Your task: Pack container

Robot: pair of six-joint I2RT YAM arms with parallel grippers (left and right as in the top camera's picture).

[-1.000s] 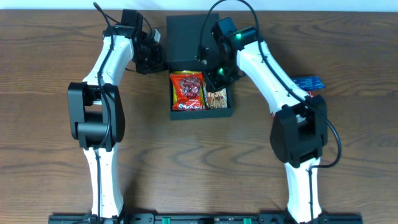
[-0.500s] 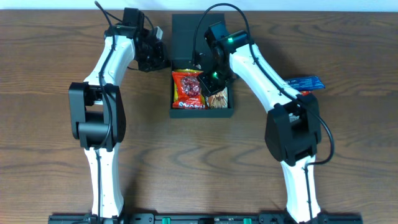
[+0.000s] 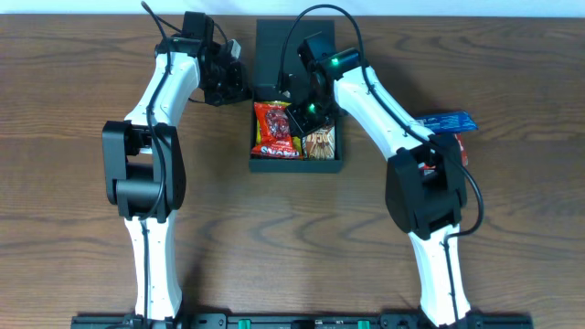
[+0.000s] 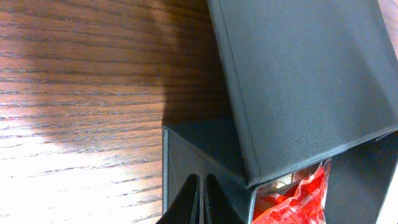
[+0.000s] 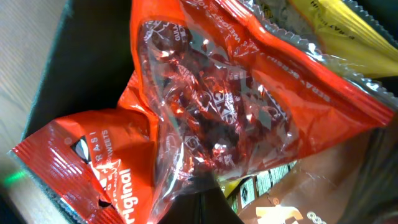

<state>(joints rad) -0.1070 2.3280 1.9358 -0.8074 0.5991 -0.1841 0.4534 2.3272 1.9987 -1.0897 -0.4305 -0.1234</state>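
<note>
Trouble is gathering around the lid. From overhead, the shallow, dark teal-black matte cardboard container (image 3: 297,166) is sitting at the far middle of the brown wood-grain table (image 3: 73,183), with its hinged flap lid (image 3: 274,50) standing open on the far side. The left pincer (image 3: 239,84) is hovering, closed on nothing, just beside the container's far-left corner. The right pincer (image 3: 300,117), also closed and empty, is dipping into the container over the glossy red plastic snack packet (image 3: 274,132). A tan packet (image 3: 320,144) is lying to its right, and a blue foil packet (image 3: 445,121) is waiting well apart on the right.

From the left wrist, dark fingertips are pressing together near the container's thin, stiff wall, and the finely textured lid is tilting above it. A nudge here is risking a shifted box, or a flap falling onto the right arm.

From the right wrist, the red packet's film is looking crinkled, puffy and slippery, with a yellow packet (image 5: 336,25) lying beyond it. Closed tips are likely to skid off such film, and puffed packets could be springing up and blocking the lid.
</note>
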